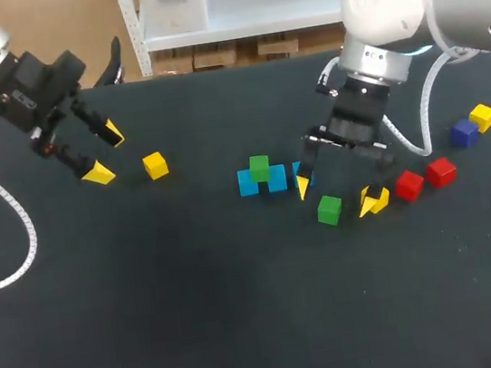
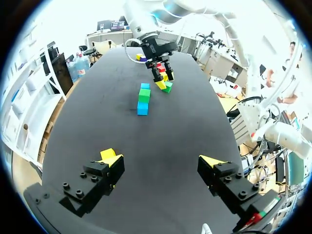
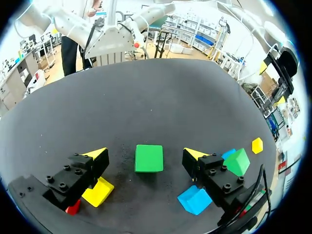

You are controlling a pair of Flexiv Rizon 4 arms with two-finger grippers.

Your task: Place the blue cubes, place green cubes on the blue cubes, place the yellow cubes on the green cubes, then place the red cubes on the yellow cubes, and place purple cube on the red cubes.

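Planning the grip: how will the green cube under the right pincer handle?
Flat faces and sharp edges suggest the green cube is stiff and won't roll. It sits squarely inside the open right pincer, so it probably lifts without twisting.

No text, number, label or sign can be read in any view. The cubes (image 3: 148, 158) have plain coloured faces. Nothing legible stands on the surface (image 1: 200, 318), the left end effector (image 1: 105, 153) or the right end effector (image 1: 338, 194).
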